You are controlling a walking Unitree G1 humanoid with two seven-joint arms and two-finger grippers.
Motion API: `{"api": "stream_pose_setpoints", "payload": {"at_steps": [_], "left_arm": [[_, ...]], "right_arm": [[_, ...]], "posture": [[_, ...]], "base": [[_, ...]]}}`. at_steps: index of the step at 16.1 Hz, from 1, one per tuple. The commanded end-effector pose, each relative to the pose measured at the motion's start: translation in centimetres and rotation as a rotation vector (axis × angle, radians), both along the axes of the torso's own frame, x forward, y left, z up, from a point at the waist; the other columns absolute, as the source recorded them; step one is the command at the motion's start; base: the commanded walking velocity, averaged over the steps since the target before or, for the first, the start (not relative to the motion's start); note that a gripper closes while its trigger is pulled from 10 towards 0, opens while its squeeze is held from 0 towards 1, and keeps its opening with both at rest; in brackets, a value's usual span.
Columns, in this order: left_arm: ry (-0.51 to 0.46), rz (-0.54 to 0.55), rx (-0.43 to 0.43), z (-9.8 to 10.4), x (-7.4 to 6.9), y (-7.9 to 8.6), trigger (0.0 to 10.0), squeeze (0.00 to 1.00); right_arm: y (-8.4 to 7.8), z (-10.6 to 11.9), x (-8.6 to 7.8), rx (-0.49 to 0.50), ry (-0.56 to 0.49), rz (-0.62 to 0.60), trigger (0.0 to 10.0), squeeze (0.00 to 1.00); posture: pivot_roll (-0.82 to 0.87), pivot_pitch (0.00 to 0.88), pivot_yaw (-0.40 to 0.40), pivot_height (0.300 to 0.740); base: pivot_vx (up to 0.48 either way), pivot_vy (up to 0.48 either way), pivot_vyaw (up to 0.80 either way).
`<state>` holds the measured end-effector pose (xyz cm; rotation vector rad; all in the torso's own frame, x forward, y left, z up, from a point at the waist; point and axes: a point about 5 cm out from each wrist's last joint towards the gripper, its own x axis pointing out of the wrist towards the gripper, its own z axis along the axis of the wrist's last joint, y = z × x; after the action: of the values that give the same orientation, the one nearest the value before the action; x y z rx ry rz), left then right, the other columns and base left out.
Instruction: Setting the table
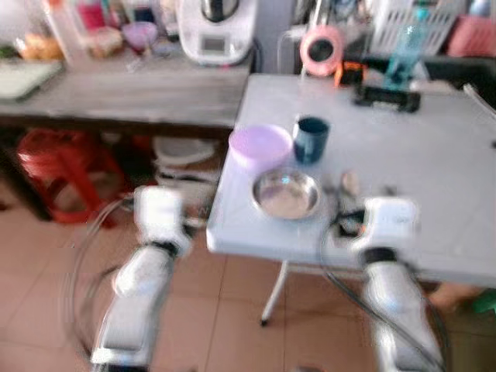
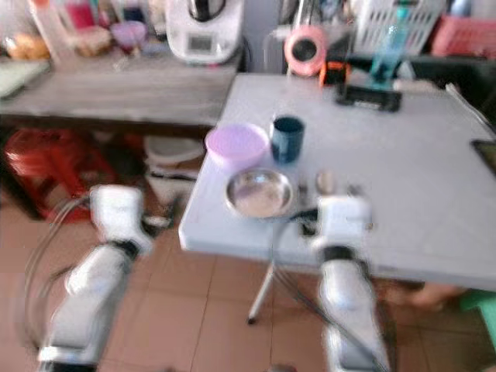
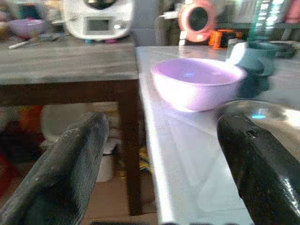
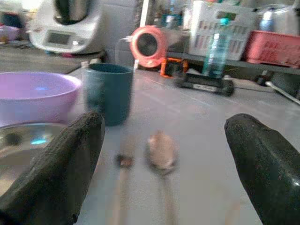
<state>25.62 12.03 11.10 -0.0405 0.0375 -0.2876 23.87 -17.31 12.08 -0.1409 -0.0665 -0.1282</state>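
Note:
A purple bowl point(image 1: 260, 146), a dark teal cup point(image 1: 311, 139) and a shiny steel dish point(image 1: 285, 194) stand close together near the front left corner of the white table point(image 1: 434, 170). Right of the dish lie a spoon point(image 4: 161, 152) and a second small utensil point(image 4: 123, 161), both blurred. My right gripper point(image 4: 166, 126) is open just above the table's front edge, with the spoon lying ahead between its fingers point(image 4: 70, 159). My left gripper point(image 3: 161, 154) is open beside the table's left edge, level with the purple bowl point(image 3: 197, 82). Neither gripper holds anything.
A wooden side table point(image 1: 132, 97) with a white kitchen machine point(image 1: 217, 27) stands to the left, with a red stool point(image 1: 58, 167) under it. A pink round fan point(image 1: 322, 50), a blue bottle point(image 1: 404, 50) and a black device point(image 1: 387, 97) are at the white table's back. The floor is tiled.

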Motion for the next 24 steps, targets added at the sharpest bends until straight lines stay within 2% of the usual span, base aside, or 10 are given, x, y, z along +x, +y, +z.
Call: {"api": "stream_pose_setpoints", "payload": {"at_steps": [1, 5, 9, 11, 15, 17, 19, 21, 22, 24], "left_arm": [[-0.010, 0.038, 0.028, 0.3, 0.2, 1.3, 10.0, 0.00], [-0.001, 0.047, 0.048, 0.3, 0.1, 1.7, 10.0, 0.00], [0.062, 0.033, 0.068, -0.3, -0.2, 2.4, 10.0, 0.00], [0.059, 0.035, 0.078, -0.2, -0.3, 2.6, 10.0, 0.00], [0.079, 0.015, 0.096, -0.3, -1.2, 2.6, 10.0, 0.00], [0.086, 0.012, 0.109, -0.1, -1.4, 3.0, 10.0, 0.00], [0.092, -0.002, 0.123, -0.1, -1.5, 3.2, 10.0, 0.00], [0.089, -0.008, 0.128, 0.1, -1.4, 3.1, 10.0, 0.00], [0.087, -0.008, 0.130, 0.3, -1.2, 3.2, 10.0, 0.00], [0.090, -0.014, 0.144, 0.3, -1.3, 3.3, 10.0, 0.00]], "right_arm": [[1.0, 0.5, 0.3, 0.022, -0.021, 0.018, 10.0, 0.00], [0.0, 0.1, 0.5, 0.073, 0.010, -0.043, 10.0, 0.00], [0.1, 0.2, 0.6, 0.096, 0.023, -0.037, 10.0, 0.00], [0.1, 0.6, 0.7, 0.110, 0.029, -0.025, 10.0, 0.00], [-0.1, 0.8, 0.6, 0.160, 0.066, -0.029, 10.0, 0.00], [0.3, 1.4, 0.9, 0.238, 0.082, -0.010, 10.0, 0.00], [1.1, 1.9, 1.4, 0.254, 0.091, 0.005, 10.0, 0.00], [1.6, 1.1, 1.4, 0.321, 0.141, -0.015, 10.0, 0.00], [2.2, 1.2, 1.6, 0.335, 0.129, 0.056, 10.0, 0.00], [2.2, 0.6, 2.3, 0.359, 0.179, 0.025, 10.0, 0.00]], "posture": [[-0.02, 0.000, 0.027, 0.740], [-0.03, 0.000, 0.038, 0.740], [-0.02, 0.000, 0.049, 0.740], [-0.01, 0.000, 0.048, 0.740], [0.00, 0.018, 0.055, 0.740], [0.01, 0.033, 0.068, 0.740], [0.01, 0.034, 0.078, 0.740], [0.02, 0.033, 0.082, 0.740], [0.02, 0.035, 0.091, 0.740], [0.03, 0.038, 0.097, 0.740]], "base": [[0.259, 0.000, 0.00], [0.000, 0.000, 0.00], [0.000, 0.000, 0.00], [0.000, 0.000, 0.00], [0.000, 0.000, 0.00], [0.000, 0.000, 0.00], [0.000, 0.000, 0.00], [0.000, 0.000, 0.00], [0.000, 0.000, 0.00], [0.000, 0.000, 0.00]]}}
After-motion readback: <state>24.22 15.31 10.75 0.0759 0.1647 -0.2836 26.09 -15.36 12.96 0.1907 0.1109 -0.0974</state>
